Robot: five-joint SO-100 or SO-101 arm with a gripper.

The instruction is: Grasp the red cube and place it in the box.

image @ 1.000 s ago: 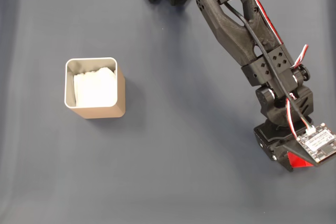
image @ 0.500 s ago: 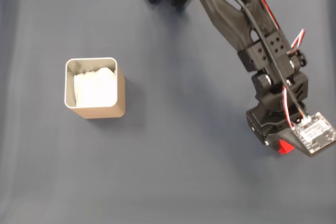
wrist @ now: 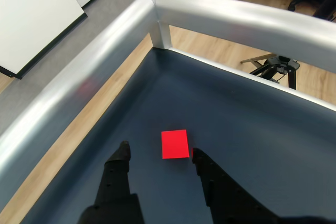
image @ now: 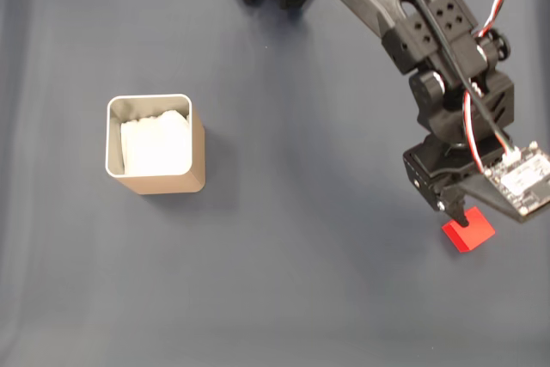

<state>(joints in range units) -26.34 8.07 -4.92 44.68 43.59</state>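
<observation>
The red cube (image: 469, 235) lies on the dark blue table (image: 301, 255) at the right side of the fixed view, its upper left part hidden under the black hand (image: 460, 215). In the wrist view the red cube (wrist: 175, 144) shows a flat red face just ahead of the hand (wrist: 160, 153), lying in line with the gap between the two black fingers (wrist: 122, 157) and touching neither as far as can be seen. The hand stands open, with the fingers spread wider than the cube and holding nothing. A small circuit board (image: 522, 181) rides on the wrist above the cube, with red, white and black wires (image: 481, 75) running up along the black arm (image: 412, 23). The box (image: 155, 144) stands well apart from the cube, at the left of the fixed view, upright, tan-walled with a pale metallic rim and white paper inside. In the wrist view a silvery metal rail (wrist: 231, 19) edges the table beyond the cube, with wooden floor (wrist: 220, 45) behind it.
</observation>
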